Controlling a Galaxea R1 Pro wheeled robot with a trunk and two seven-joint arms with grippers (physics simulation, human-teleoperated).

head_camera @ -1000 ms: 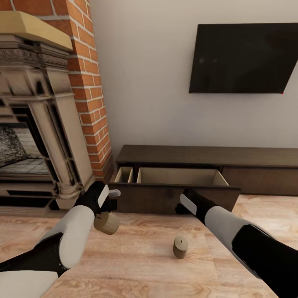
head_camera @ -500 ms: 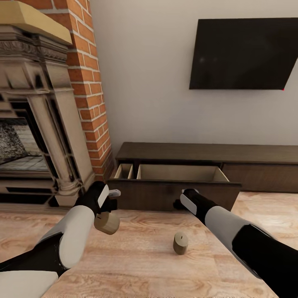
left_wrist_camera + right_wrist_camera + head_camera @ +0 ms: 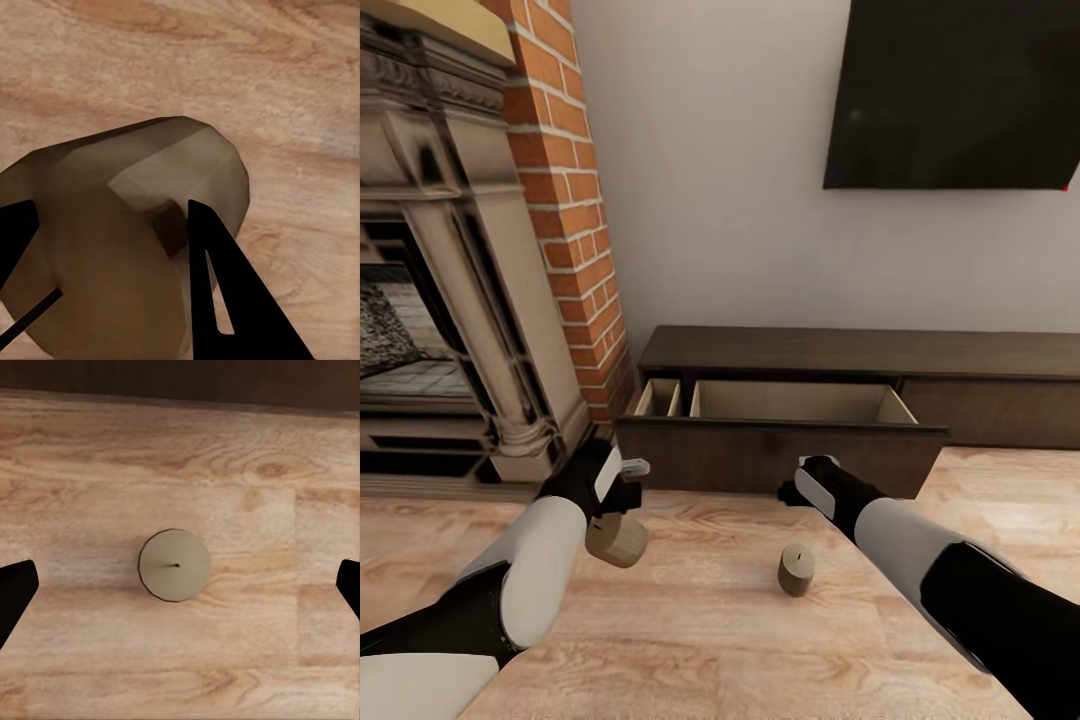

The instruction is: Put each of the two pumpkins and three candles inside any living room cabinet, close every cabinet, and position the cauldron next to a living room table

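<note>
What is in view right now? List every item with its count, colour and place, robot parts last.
held candle: one, grey-beige, lying sideways in the left gripper above the floor.
standing candle: one, grey-beige, upright on the floor in front of the open drawer.
cabinet: one, dark brown, against the wall.
open drawer: one, dark front, pale beige inside, pulled out.
fireplace: one, beige, left of the cabinet.
brick column: one, red-orange, beside the fireplace.
screen: one, black, on the wall.
floor: light wood.
left gripper: black fingers, shut on the held candle.
right gripper: black fingers, open above the standing candle.
</note>
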